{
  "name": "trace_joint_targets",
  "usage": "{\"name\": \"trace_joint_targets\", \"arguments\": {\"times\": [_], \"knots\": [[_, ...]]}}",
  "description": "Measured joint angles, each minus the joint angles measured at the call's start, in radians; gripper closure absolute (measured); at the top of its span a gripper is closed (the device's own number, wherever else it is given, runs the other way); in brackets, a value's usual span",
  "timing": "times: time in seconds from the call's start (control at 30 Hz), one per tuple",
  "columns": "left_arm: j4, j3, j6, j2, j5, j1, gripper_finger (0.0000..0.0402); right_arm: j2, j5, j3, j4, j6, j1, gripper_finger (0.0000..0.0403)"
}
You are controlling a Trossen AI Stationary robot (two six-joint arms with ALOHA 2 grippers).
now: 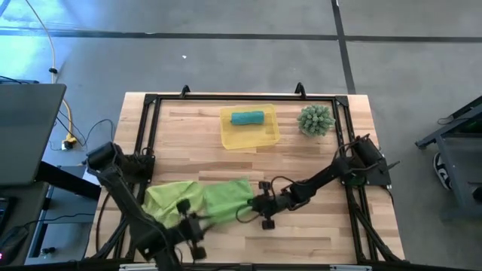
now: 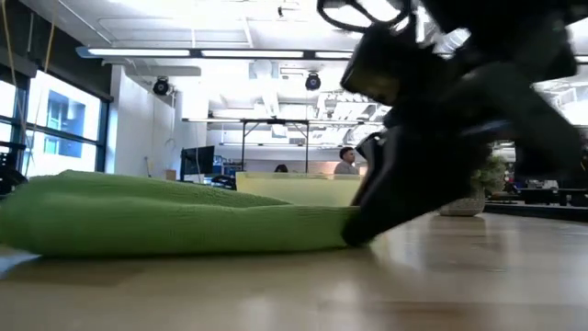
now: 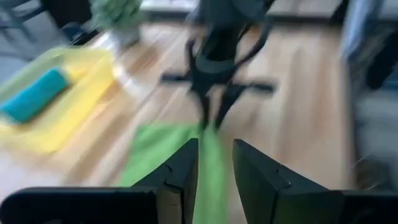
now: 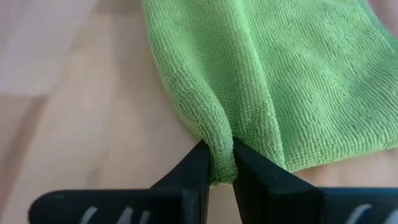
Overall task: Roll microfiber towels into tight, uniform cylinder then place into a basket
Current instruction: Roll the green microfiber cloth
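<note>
A lime-green microfiber towel (image 1: pixel 203 197) lies crumpled on the wooden table near its front edge, and in the low view it shows as a low mound (image 2: pixel 165 216). My right gripper (image 4: pixel 216 165) is shut on its right end. My left gripper (image 3: pixel 215 168) stands over the towel's left part (image 1: pixel 187 212), with nothing between its part-open fingers. A rolled teal towel (image 1: pixel 247 117) lies in the yellow basket (image 1: pixel 267 137) at the far middle of the table. My left gripper has none of the lime-green towel (image 3: pixel 212 155) between its two fingers. The towel runs on toward my right gripper (image 3: pixel 208 121). My right gripper pinches a bunched fold at the towel's right edge (image 4: pixel 222 146) between its two fingertips. It comes slanting down from the table's right side. The cloth puckers into a ridge at the fingers, and the towel beyond them lies on the table (image 2: pixel 303 225).
A spiky green ball-shaped plant (image 1: pixel 315 120) stands right of the basket. A black frame (image 1: pixel 151 102) runs round the table's edges. Bare wood shows between the towel and the basket (image 1: pixel 226 162). A dark laptop sits off the table at the left (image 1: pixel 30 132).
</note>
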State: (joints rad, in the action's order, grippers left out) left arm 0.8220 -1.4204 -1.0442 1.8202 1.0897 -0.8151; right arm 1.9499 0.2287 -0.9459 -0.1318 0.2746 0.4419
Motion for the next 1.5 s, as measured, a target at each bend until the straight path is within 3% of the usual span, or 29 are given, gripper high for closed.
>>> {"name": "trace_joint_targets", "arguments": {"times": [0.1, 0.23, 0.3, 0.4, 0.5, 0.6, 0.67, 0.9, 1.1, 1.5], "knots": [[0.240, 0.016, -0.080, -0.047, -0.103, 0.037, 0.0314, 0.000, 0.002, 0.000, 0.002, 0.033, -0.036, 0.0356], [0.223, 0.220, -0.045, -0.207, -0.215, 0.104, 0.0314, 0.000, 0.005, 0.000, 0.006, 0.038, -0.078, 0.0356], [0.094, 0.379, 0.070, -0.326, -0.260, 0.146, 0.0314, 0.000, 0.007, -0.001, 0.008, 0.035, -0.090, 0.0356], [-0.210, 0.594, 0.383, -0.488, -0.352, 0.242, 0.0314, 0.000, 0.006, -0.001, 0.009, 0.033, -0.104, 0.0356], [-0.598, 0.764, 0.696, -0.630, -0.538, 0.340, 0.0314, 0.000, 0.006, -0.001, 0.007, 0.032, -0.117, 0.0356], [-0.888, 0.892, 0.752, -0.690, -0.733, 0.432, 0.0314, -0.001, -0.008, -0.001, 0.007, 0.031, -0.125, 0.0356], [-1.002, 0.946, 0.709, -0.697, -0.779, 0.471, 0.0313, -0.001, -0.019, -0.001, 0.005, 0.031, -0.128, 0.0356], [-1.023, 0.984, 0.675, -0.587, -0.794, 0.440, 0.0274, -0.001, -0.022, -0.001, -0.007, -0.029, -0.128, 0.0356], [-1.029, 0.982, 0.746, -0.465, -0.827, 0.390, 0.0228, -0.001, -0.023, -0.001, -0.008, -0.032, -0.128, 0.0356], [-1.032, 0.982, 0.840, -0.293, -0.681, 0.349, 0.0218, 0.000, -0.020, -0.001, -0.013, -0.030, -0.128, 0.0356]]}}
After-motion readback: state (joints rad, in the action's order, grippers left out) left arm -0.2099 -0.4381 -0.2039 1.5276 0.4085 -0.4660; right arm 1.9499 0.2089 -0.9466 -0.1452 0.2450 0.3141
